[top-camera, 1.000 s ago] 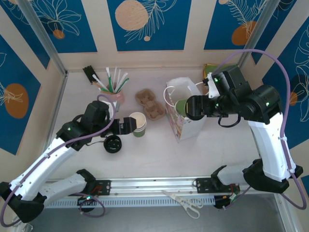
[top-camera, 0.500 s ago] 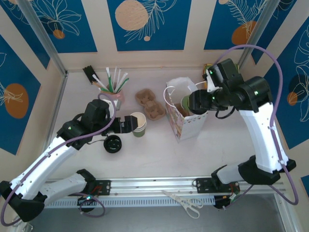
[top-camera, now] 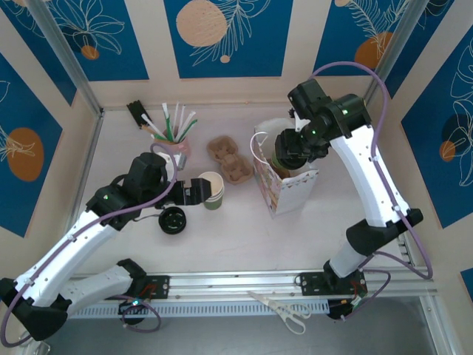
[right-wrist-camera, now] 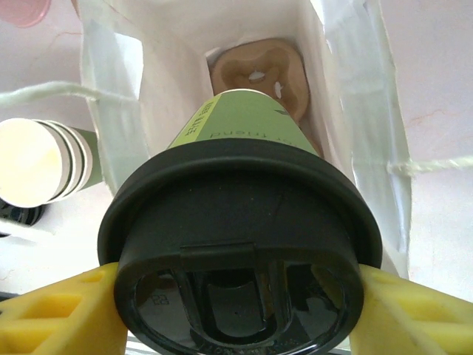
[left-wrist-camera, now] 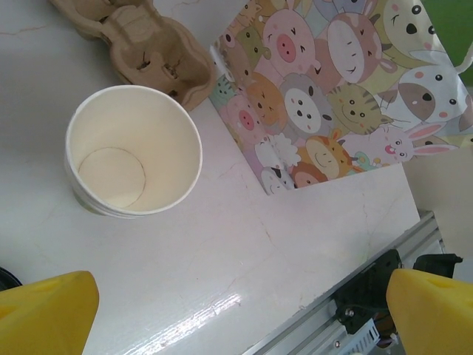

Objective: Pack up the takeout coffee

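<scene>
Over the open mouth of the white bag (top-camera: 292, 194), right of the counter's (top-camera: 244, 244) middle, the right claw (right-wrist-camera: 236, 318) grips the takeout coffee (right-wrist-camera: 240, 126). Its yellow fingers (right-wrist-camera: 52, 314) press on either side of the black lid (right-wrist-camera: 244, 214). The cup is held lid towards the wrist camera, with its green wall running down into the bag. Whether its base has passed below the bag's rim cannot be told. At the bottom of the bag lies a brown cardboard carrier (right-wrist-camera: 260, 70), directly beneath the cup.

The bag stands upright, with cartoon animals printed on its side and cord handles at the top. Just left of it, on the counter, lies a second cardboard carrier (top-camera: 229, 161). Near that one stands a stack of lidless green cups (top-camera: 211, 189), cream inside.

The left claw (top-camera: 191, 191) is wide open and empty, hovering just left of the stack with its yellow fingers (left-wrist-camera: 44, 314) spread apart. A lone black lid (top-camera: 174, 220) rests on the counter below the left arm, nearer than the stack. At the far left a pink holder of straws (top-camera: 174, 134) stands by the wall. Scissors (top-camera: 284, 310) lie on the near rail.
</scene>
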Motion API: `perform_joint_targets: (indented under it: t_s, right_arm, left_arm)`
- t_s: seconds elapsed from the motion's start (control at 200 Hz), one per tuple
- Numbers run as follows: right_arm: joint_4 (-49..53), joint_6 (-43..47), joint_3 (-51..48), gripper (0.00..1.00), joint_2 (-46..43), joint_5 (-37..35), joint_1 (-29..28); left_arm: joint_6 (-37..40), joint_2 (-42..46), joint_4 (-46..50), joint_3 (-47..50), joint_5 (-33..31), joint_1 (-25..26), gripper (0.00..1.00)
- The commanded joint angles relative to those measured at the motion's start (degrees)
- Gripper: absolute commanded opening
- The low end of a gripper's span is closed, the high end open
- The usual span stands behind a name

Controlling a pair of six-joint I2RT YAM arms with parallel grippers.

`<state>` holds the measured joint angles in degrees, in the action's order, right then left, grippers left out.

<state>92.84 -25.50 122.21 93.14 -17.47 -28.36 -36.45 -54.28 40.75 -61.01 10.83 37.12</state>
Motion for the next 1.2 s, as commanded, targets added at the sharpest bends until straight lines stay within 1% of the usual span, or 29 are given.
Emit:
perform_joint_targets:
  t_s: [0.0, 0.395, 0.555, 0.75, 1.195]
  right_arm:
    - [6.9, 0.8, 1.3, 0.66, 2.3, -0.5, 0.5]
    - [6.5, 1.0, 0.9, 0.66, 10.3, -0.5, 0.6]
    - [6.1, 0.9, -1.3, 0.66, 11.9, -0.2, 0.7]
    - [5.2, 1.0, -4.9, 0.66, 12.1, 0.2, 0.7]
    - [3.6, 0.9, -12.7, 0.66, 11.3, 0.9, 0.3]
  left_arm:
    - [2.5, 0.9, -0.1, 0.4, 1.2, -0.4, 1.0]
    - [5.7, 0.7, 1.6, 0.2, 0.9, -0.5, 1.0]
    - [7.2, 0.3, 2.1, 0.0, 0.8, -0.5, 1.0]
    - [8.8, -1.0, 2.2, -0.5, 1.1, -0.6, 1.0]
    - [9.5, -2.5, 1.3, -0.1, 2.3, -1.1, 1.0]
